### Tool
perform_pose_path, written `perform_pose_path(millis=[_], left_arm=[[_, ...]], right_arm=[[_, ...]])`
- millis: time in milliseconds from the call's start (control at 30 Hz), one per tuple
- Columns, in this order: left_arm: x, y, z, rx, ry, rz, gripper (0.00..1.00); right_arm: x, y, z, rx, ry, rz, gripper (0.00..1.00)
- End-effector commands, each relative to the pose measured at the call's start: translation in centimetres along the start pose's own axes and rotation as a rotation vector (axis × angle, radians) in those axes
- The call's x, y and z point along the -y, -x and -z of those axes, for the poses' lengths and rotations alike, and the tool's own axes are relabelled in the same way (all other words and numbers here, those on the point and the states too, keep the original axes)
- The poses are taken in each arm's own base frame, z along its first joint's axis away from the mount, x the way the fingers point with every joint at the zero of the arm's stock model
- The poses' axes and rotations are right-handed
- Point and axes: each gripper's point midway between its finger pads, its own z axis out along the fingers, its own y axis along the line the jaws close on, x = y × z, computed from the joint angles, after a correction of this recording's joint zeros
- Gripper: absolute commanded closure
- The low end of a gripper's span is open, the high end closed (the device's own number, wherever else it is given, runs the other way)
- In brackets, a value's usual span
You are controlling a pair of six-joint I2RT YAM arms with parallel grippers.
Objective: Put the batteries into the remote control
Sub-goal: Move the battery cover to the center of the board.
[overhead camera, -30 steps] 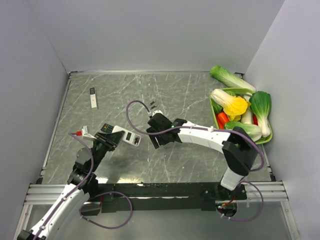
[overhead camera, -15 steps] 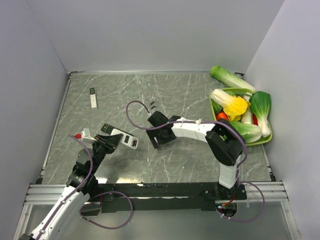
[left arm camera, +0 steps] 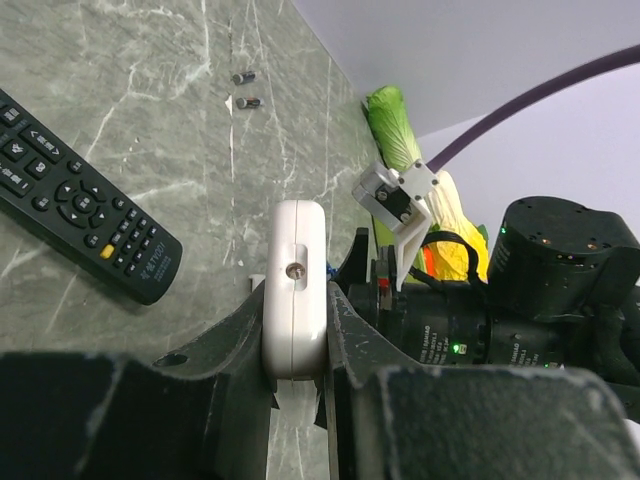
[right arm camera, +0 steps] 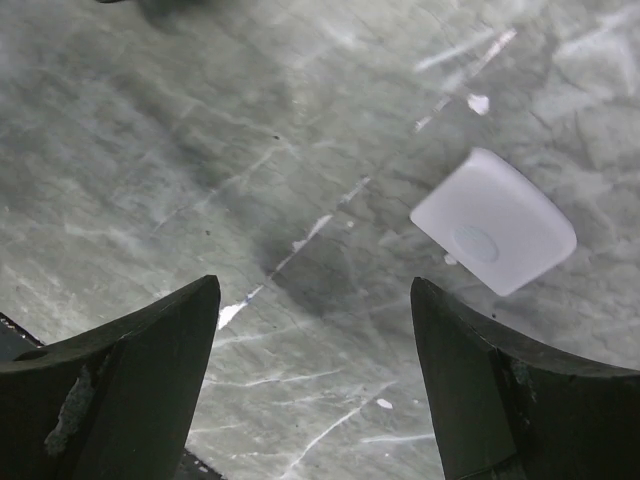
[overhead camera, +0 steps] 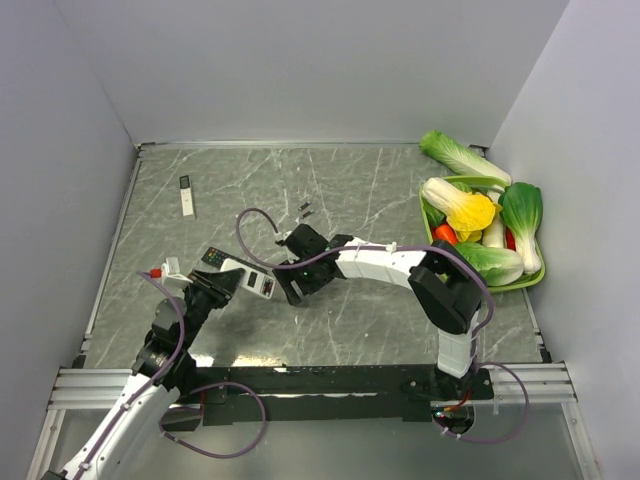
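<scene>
- Batteries (left arm camera: pixel 248 102) on bench (overhead camera: pixel 380 190): two tiny dark cells side by side at back-centre, well apart from both hands. None loaded yet. Colour too small to tell.
- Probably light, stiff and smooth. Round, so prone to roll or squirt out of a pinch. Best taken across the barrel at mid-length, one at a time, with ends left free for seating against the contacts.
- Left hand (left arm camera: pixel 295 345) pinching white remote (left arm camera: pixel 295 270) across its thickness, edge-on in the left wrist view, seemingly lifted off the bench. Rigid light plastic shell, by the look of it. Grip looks firm.
- Right hand (right arm camera: pixel 312 300) spread wide, nothing between the fingers, hovering low over the bench close beside the held remote.
- White cover piece (right arm camera: pixel 493 235) flat on the bench under the right hand. Probably the battery door, off the remote.
- Black remote (left arm camera: pixel 85 215) lying on the bench just left of the held one, not gripped.
- Versus a second ago: right hand shifted left, from mid-bench to right next to the white remote. Left hand and white remote in roughly the same spot. Batteries unmoved.
</scene>
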Motion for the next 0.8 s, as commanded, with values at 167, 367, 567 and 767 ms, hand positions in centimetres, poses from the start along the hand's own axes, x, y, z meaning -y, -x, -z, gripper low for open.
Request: perform_pose_path(millis=[167,367,567,767], left_arm=[[2.2,1.9,0.6,0.064,-0.052,-0.016,0.99],[2.4,2.0,0.7,0.064,-0.052,-0.025,0.99],[2.5,2.0,0.8,0.064,-0.055,-0.028,0.99],[2.5,2.0,0.7,0.061,-0.061,-0.025,0.99]], right_arm=[[2.0,4.9,3.0,0.159,-0.091,0.154,0.18],[4.4,6.9,1.9,0.154,-0.111,0.213,0.23],[4.6,6.4,0.4,0.109,-0.068,0.231,0.22],[4.1,4.7,-0.7,0.077,0.000,0.241,0.20]])
